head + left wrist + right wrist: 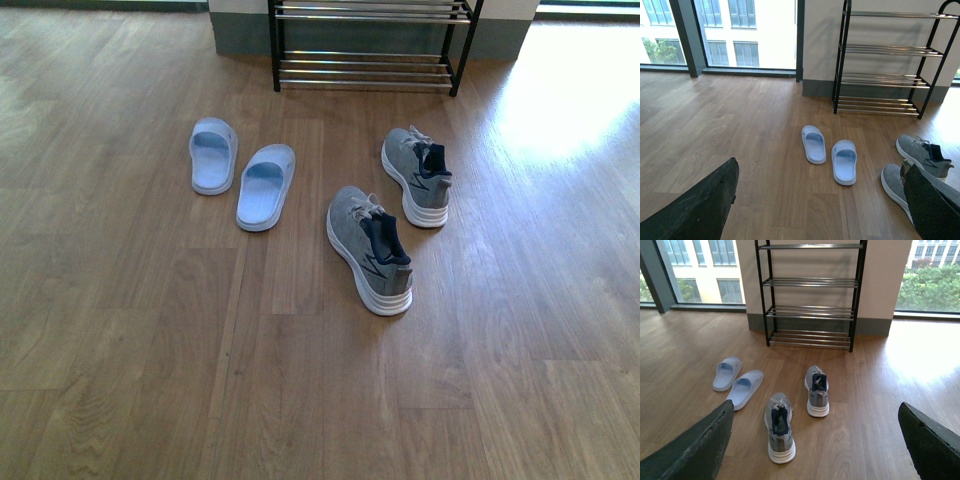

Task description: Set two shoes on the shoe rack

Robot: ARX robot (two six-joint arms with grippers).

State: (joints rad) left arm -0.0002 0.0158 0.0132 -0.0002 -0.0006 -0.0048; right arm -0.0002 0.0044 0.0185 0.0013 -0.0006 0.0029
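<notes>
**Front view.** Pair of grey knit sneakers on the wooden floor (pixel 120 350), both upright on thick white soles, toes toward the shoe rack (pixel 365 72), heels toward the camera. Nearer sneaker (pixel 370 250) set left of and closer to the camera than the farther sneaker (pixel 417 177); close together, not touching. Neither sneaker on the rack; farther sneaker near the lowest chrome bars but apart from them. Two pale blue slippers (pixel 266 186) side by side on the floor, left of the sneakers. Rack standing against the wall, black side frames, thin chrome bars in tiers.

**Left wrist view.** Left fingers (pixel 700 205) spread wide, holding nothing, raised above the floor.

**Right wrist view.** Right fingers (pixel 690 450) spread wide apart, holding nothing, both sneakers visible on the floor between them, well beyond the fingertips.
</notes>
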